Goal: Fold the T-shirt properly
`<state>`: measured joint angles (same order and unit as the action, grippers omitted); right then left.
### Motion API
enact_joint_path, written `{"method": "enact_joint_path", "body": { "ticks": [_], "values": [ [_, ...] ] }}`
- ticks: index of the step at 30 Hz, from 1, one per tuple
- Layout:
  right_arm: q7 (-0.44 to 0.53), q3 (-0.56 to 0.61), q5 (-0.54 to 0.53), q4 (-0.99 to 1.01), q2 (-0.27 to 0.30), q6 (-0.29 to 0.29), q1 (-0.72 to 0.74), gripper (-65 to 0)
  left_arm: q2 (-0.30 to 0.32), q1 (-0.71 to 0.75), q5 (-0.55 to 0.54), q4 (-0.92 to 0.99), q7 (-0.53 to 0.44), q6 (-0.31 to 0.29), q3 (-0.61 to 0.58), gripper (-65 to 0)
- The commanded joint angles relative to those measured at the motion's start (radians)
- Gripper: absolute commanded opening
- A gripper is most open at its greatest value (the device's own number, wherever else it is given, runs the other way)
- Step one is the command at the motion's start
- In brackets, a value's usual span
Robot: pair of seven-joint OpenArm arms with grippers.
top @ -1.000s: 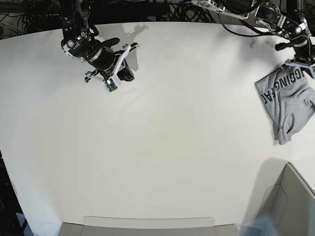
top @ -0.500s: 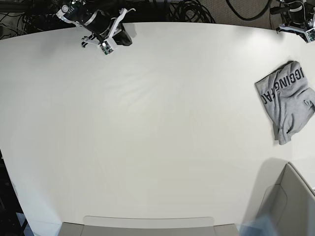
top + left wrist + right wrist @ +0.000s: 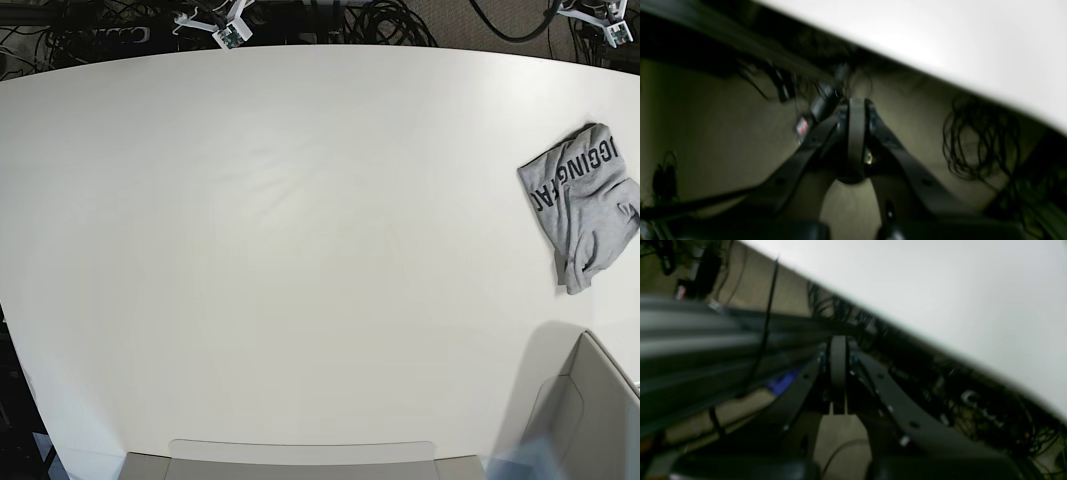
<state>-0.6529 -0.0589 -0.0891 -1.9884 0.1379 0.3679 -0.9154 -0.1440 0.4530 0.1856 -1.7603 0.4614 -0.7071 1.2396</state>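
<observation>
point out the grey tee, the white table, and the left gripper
heather-grey cotton T-shirt point(image 3: 580, 205), base view, middle of the crumpled cloth
white table point(image 3: 300, 260), base view, bare top
left gripper point(image 3: 856, 110), left wrist view, between closed fingers

White table point(image 3: 300, 250), wide top, far edge curved. 1 item on it: grey T-shirt point(image 3: 585, 205), crumpled in a loose heap at the right edge, black block lettering face-up on the upper part, plain fabric bunched toward the near side. Faint wrinkle marks in the table covering left of centre.
</observation>
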Motion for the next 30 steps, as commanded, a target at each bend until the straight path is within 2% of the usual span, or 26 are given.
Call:
{"method": "enact_joint_path", "body": {
  "ticks": [1,5,9,11,13,16,18,21,24,26,30],
  "values": [
    [0.012,-0.005,-0.002,0.008,0.006,0.006,-0.012,-65.0,-0.006,0.03,-0.007,0.013,-0.019,0.009,0.006,-65.0],
    [0.012,-0.006,0.002,0.103,0.01,0.006,-0.026,-65.0,-0.006,0.08,-0.007,0.119,-0.046,0.009,0.009,-65.0],
    [0.012,-0.008,0.002,0.222,0.009,0.006,-0.017,-65.0,-0.006,0.117,0.002,0.268,-0.166,0.009,0.006,-65.0],
    [0.031,-0.008,0.004,0.291,0.007,0.006,0.003,-65.0,-0.004,0.114,0.073,0.366,-0.249,0.009,0.01,-65.0],
    [0.092,-0.008,0.004,0.372,0.007,0.004,0.015,-65.0,-0.004,0.111,0.153,0.465,-0.338,0.009,0.015,-65.0],
    [0.192,-0.008,0.004,0.516,0.01,0.003,0.043,-65.0,-0.003,0.106,0.225,0.646,-0.504,0.009,0.044,-65.0],
    [0.199,-0.008,0.005,0.621,0.009,0.003,0.081,-65.0,0.004,0.082,0.272,0.761,-0.629,0.009,0.058,-65.0],
    [0.209,-0.009,0.004,0.776,0.007,0.001,0.144,-65.0,0.068,0.06,0.387,0.951,-0.744,0.009,0.058,-65.0],
    [0.218,-0.017,-0.002,0.911,0.004,0.0,0.206,-65.0,0.163,0.023,0.493,1.155,-0.755,0.009,0.048,-65.0],
    [0.27,-0.052,0.002,1.021,0.002,-0.004,0.252,-65.0,0.231,-0.018,0.569,1.29,-0.755,0.009,0.048,-65.0],
    [0.376,-0.109,0.005,1.359,0.013,-0.106,0.405,-65.0,0.35,-0.093,0.733,1.549,-0.755,0.009,0.047,-65.0]
  ]
}}
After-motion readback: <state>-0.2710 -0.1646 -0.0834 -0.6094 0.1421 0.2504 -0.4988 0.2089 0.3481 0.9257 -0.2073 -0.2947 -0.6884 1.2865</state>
